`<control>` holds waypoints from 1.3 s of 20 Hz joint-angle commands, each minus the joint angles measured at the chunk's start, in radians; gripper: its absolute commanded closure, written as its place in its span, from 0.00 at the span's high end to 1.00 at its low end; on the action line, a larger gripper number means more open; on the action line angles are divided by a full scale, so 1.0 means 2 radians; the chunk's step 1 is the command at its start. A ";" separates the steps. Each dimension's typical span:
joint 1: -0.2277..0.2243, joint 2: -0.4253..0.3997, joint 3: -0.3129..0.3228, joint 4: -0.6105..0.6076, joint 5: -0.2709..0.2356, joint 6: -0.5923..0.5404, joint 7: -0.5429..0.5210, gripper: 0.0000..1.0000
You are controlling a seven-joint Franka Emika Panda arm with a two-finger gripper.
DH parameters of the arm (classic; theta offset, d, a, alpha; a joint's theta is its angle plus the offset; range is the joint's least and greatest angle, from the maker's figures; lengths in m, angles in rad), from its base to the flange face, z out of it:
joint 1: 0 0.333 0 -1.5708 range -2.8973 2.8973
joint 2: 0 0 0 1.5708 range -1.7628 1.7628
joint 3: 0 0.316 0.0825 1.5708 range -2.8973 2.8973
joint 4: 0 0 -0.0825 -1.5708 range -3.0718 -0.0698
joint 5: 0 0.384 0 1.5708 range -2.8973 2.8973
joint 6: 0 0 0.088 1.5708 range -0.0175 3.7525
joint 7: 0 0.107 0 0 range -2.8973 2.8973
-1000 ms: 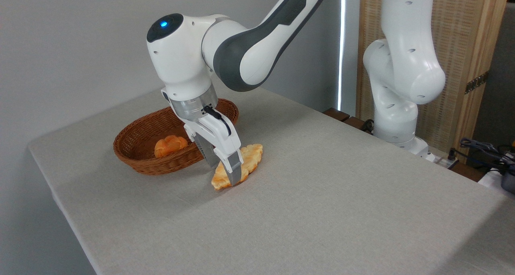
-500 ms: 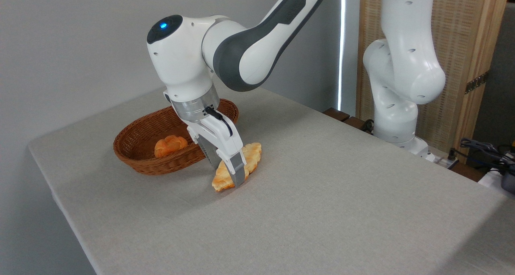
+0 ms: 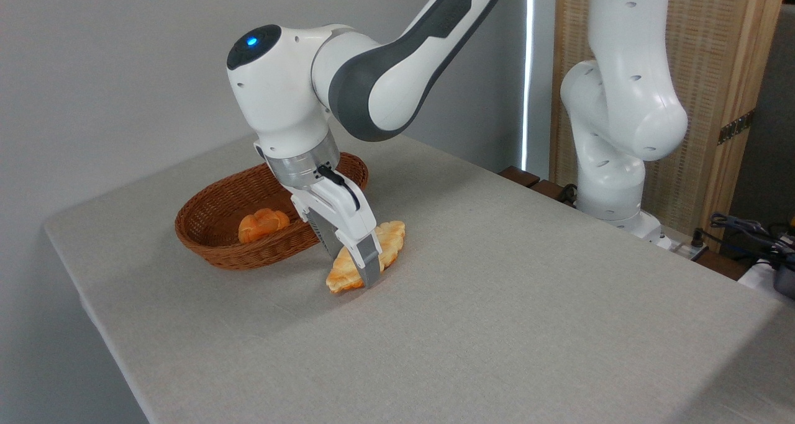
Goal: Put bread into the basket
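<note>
Beside the basket (image 3: 214,250), on the table (image 3: 497,300): bread (image 3: 388,245), flat, straddled by tilted gripper (image 3: 354,274), jaws set either side, apparently for lifting; whether they already pinch, cannot tell.

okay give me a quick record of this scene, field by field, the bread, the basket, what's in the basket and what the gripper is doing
bread: long pale golden loaf on the table, just right of the basket, outside it
basket: oval brown wicker, on the table's left part
in the basket: one small orange bun
gripper: down at the bread, one finger on each side of its middle; whether the pads press it cannot be told
table: covered in grey cloth
task state: bread not yet in the basket
</note>
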State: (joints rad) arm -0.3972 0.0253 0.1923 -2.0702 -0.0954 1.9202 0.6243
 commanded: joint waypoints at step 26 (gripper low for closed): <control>0.002 -0.036 0.010 0.072 -0.002 -0.014 -0.001 0.41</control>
State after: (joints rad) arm -0.3909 -0.0306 0.2050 -1.9695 -0.0954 1.9200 0.6243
